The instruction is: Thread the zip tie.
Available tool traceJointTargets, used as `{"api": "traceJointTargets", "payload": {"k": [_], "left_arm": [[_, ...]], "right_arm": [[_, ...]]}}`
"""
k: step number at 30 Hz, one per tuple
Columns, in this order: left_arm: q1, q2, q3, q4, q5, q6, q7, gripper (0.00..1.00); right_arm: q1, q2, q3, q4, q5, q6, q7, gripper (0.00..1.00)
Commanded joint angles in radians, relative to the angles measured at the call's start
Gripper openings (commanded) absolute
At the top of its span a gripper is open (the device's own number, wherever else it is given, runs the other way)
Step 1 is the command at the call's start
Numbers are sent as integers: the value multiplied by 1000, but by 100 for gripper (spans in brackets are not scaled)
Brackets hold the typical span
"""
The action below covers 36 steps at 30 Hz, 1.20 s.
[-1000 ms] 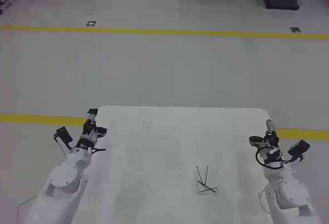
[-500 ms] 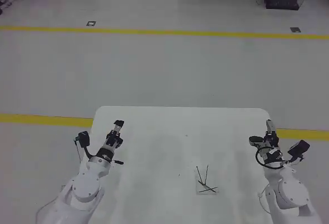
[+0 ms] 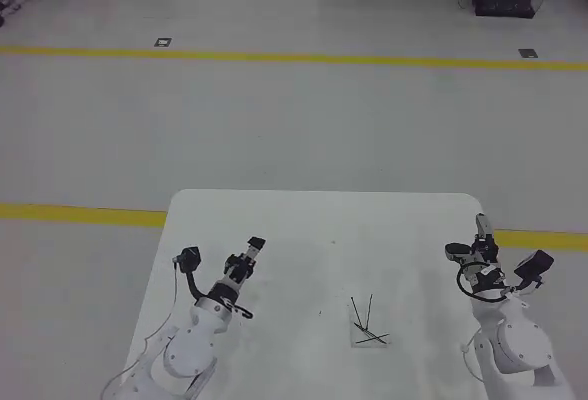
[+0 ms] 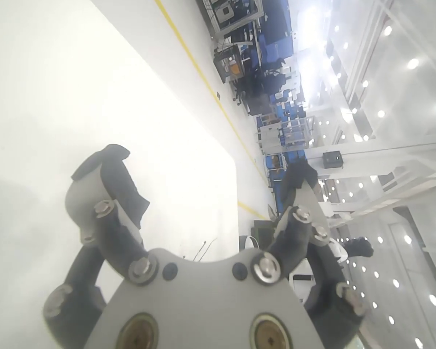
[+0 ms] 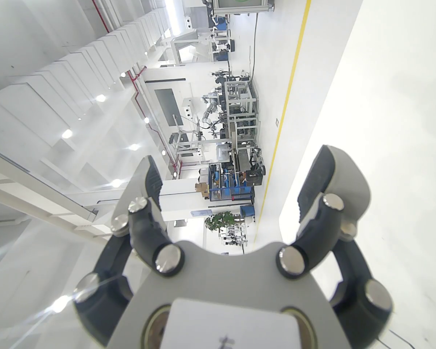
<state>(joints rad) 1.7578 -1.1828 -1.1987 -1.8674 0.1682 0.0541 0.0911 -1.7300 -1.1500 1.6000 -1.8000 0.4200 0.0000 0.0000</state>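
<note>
Since both grippers were empty, threading had not begun, by my read. Zip ties (image 3: pixel 366 322) lay in a small crossed heap flat on the table (image 3: pixel 274 215), about 4 o'clock from its centre in the top view; thin black strips, count unclear. Left gripper (image 3: pixel 255 243) hung over the table near 10 o'clock from centre, well apart from the heap, fingers spread wide with nothing between them. Its wrist view (image 4: pixel 207 168) caught the zip ties (image 4: pixel 205 248) small and far off, low between the open jaws, so it looked roughly aimed their way. Right gripper (image 3: pixel 483 225) sat at the table's edge between 2 and 3 o'clock, pointing toward 12, also wide open and holding nothing (image 5: pixel 236 168), with floor and hall beyond it. It was probably parked there to leave the heap reachable. Wide jaws suited a pinch on a flat strip. The next move likely called for singling out one tie; crossed ties could drag neighbours along, and a thin strip flat on the table could slip the pads. Threading would likely need both grippers, one at the head and one at the tail.
</note>
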Motion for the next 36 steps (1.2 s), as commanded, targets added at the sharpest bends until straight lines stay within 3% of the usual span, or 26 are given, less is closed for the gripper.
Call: {"api": "traceJointTargets", "payload": {"k": [1, 5, 7, 16, 36], "left_arm": [[-1, 0, 18, 0, 30, -6, -9, 100], [-5, 2, 41, 10, 112, -20, -35, 100], [-16, 0, 53, 11, 139, 1, -34, 100], [-60, -18, 140, -20, 185, 153, -7, 100], [-62, -19, 142, -20, 187, 157, -6, 100]], "right_arm": [[0, 0, 0, 0, 0, 0, 0, 100], [0, 0, 0, 0, 0, 0, 0, 100], [0, 0, 0, 0, 0, 0, 0, 100], [0, 0, 0, 0, 0, 0, 0, 100], [0, 0, 0, 0, 0, 0, 0, 100]]}}
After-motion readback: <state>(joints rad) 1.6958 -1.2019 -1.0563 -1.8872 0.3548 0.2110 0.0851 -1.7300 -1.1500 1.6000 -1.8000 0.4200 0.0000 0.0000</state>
